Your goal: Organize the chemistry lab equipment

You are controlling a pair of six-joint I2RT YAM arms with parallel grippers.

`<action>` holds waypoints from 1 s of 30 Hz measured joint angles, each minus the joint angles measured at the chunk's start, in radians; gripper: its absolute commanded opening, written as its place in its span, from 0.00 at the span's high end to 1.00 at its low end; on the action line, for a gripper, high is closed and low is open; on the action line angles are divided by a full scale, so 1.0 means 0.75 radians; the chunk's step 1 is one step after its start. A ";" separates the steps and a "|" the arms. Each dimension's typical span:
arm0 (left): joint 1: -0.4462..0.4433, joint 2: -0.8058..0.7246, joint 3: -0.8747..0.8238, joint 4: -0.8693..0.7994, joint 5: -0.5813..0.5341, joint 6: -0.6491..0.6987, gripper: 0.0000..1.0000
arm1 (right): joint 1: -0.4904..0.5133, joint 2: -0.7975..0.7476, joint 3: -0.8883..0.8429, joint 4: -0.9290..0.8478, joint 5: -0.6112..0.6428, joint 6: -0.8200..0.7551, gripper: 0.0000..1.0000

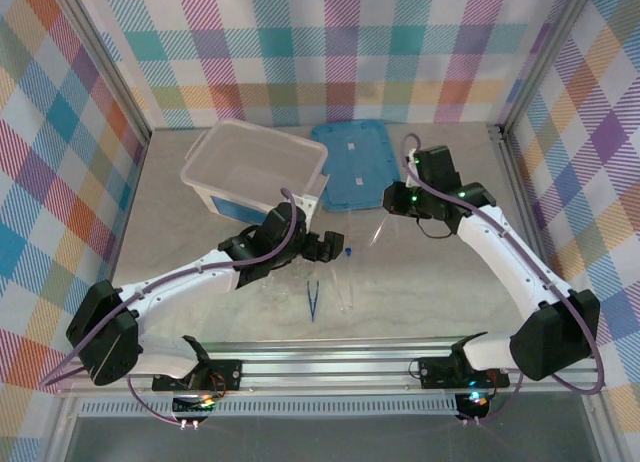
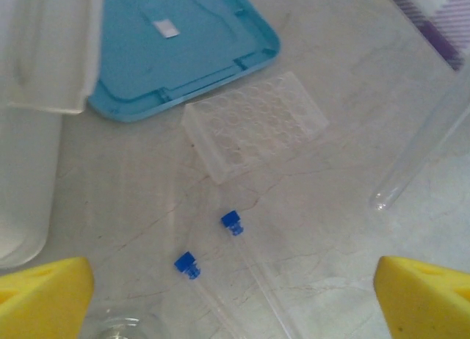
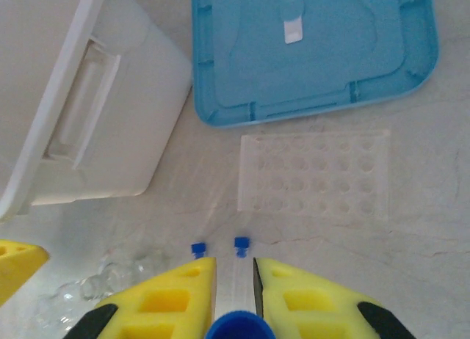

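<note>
Tweezers [image 1: 312,300] lie near the front of the table [image 1: 430,272] in the top view, thin and dark blue. In the left wrist view the left gripper [image 2: 233,276] is spread wide and holds nothing; two blue-capped tubes [image 2: 232,223] lie on the table below it. They look light, slick and easy to break, so I would pinch one softly at its middle. In the right wrist view the right gripper [image 3: 233,267] is clenched on a third tube [image 3: 235,326].

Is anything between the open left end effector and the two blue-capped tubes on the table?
Nothing visible. The left end effector hangs open right above the tubes; the well plate lies past them, toward the lid.
</note>
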 measured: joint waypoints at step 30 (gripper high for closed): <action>-0.006 -0.040 -0.035 -0.176 -0.236 -0.123 0.01 | 0.419 0.271 -0.146 0.644 0.902 -0.095 0.96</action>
